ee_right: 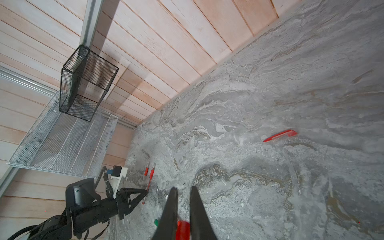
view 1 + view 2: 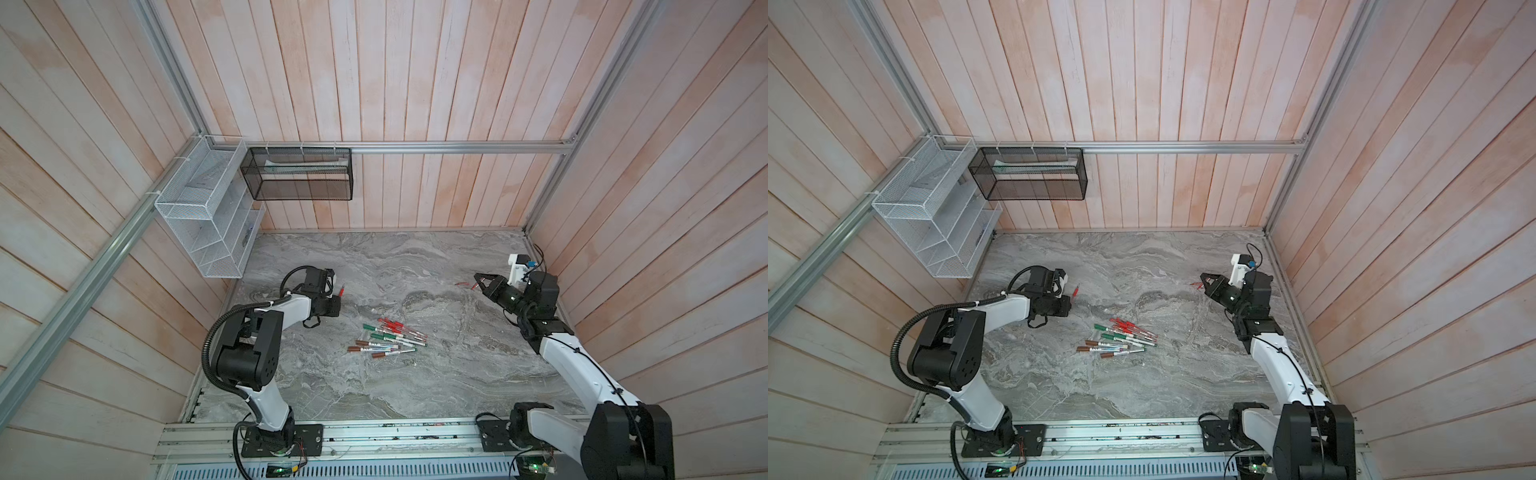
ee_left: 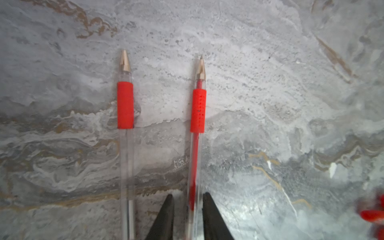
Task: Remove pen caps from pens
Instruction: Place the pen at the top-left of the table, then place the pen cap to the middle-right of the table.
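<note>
Baskets hang on the walls at left: a white mesh basket [image 2: 199, 208] and a black mesh basket [image 2: 299, 174]. Below them the left jaws stand narrowly apart around the barrel of an uncapped red pen [image 3: 197, 112], with a gap on one side. A second uncapped pen [image 3: 124, 104] lies parallel just beside it. Mid-tabletop [image 2: 415, 257] lies the pile of capped pens [image 2: 386, 338], well apart from both arms. Farther right a loose red cap [image 1: 279, 136] lies near the right jaws, which pinch a held red cap [image 1: 182, 228].
</note>
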`<control>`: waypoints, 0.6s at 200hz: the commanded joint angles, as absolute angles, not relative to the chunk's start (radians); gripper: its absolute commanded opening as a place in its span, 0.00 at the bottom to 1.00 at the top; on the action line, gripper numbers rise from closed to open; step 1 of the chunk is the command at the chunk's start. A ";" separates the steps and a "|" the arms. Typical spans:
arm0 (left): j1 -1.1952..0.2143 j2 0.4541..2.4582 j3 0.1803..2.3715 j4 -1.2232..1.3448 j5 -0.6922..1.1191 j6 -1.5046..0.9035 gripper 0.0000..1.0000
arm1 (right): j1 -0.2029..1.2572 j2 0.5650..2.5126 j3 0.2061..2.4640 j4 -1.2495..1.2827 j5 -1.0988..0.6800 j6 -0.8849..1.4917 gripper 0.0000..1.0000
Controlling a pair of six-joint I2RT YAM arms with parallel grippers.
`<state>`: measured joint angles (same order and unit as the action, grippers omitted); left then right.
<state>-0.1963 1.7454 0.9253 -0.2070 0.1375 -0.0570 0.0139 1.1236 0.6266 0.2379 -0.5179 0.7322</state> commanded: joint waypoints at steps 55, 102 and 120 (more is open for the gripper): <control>-0.191 1.496 0.866 -0.170 0.199 -0.015 0.49 | 0.009 1.236 0.626 0.204 -0.441 0.682 0.00; -0.114 1.325 0.808 -0.136 0.298 0.020 0.69 | 0.017 1.411 0.637 0.296 -0.416 0.712 0.00; -0.057 1.294 0.815 -0.138 0.321 -0.009 0.81 | 0.016 1.493 0.658 0.324 -0.418 0.726 0.00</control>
<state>-0.1242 1.3281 0.8196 -0.1581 0.2573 0.0048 0.0124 1.4162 0.6262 0.2703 -0.4416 0.7109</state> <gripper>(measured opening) 0.766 0.109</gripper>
